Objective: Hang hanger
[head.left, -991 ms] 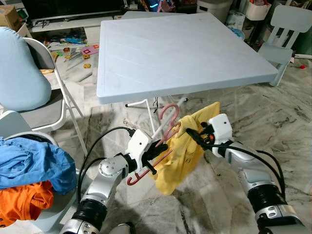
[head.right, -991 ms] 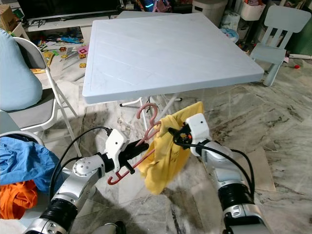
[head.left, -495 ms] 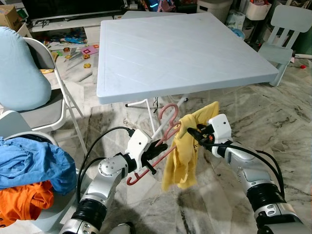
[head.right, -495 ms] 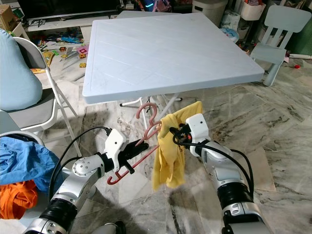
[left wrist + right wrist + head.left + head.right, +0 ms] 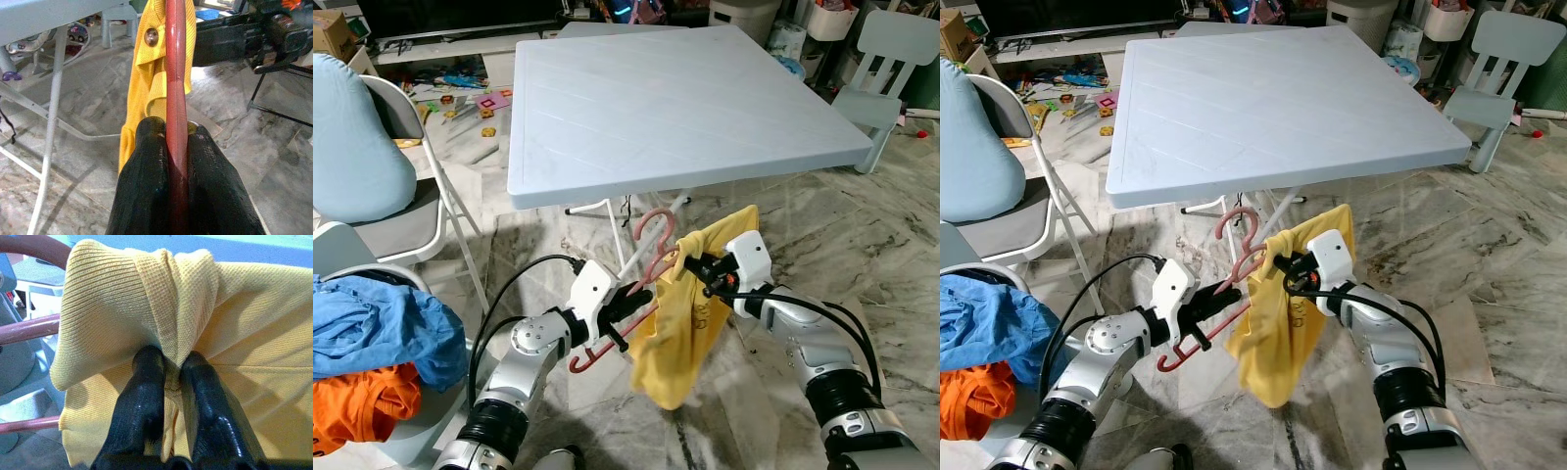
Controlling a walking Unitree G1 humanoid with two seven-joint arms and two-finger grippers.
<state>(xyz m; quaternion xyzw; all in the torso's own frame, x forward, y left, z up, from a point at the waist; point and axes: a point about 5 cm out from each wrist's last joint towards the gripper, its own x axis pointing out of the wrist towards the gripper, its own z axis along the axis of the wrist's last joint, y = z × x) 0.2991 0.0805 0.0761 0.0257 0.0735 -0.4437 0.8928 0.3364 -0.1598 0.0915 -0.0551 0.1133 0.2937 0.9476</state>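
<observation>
Left gripper (image 5: 177, 142) fingers are clamped on the red hanger (image 5: 651, 257); right gripper (image 5: 168, 364) fingers pinch the yellow garment (image 5: 680, 328), hiding the hanger's far arm, below the counter (image 5: 607, 191) edge

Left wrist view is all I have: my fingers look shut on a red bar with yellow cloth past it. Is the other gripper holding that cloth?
Observer: Yes. The right gripper is shut on a bunched fold of the yellow shirt.
Operator: What part of the hanger am I gripping?
Observer: The left gripper clamps the pink hanger on its sloping shoulder arm, with the hook pointing up toward the table edge.
Operator: Is the shirt on the hanger?
Observer: It hangs draped over one end of the hanger, in front of the light blue table and above the marble floor.
</observation>
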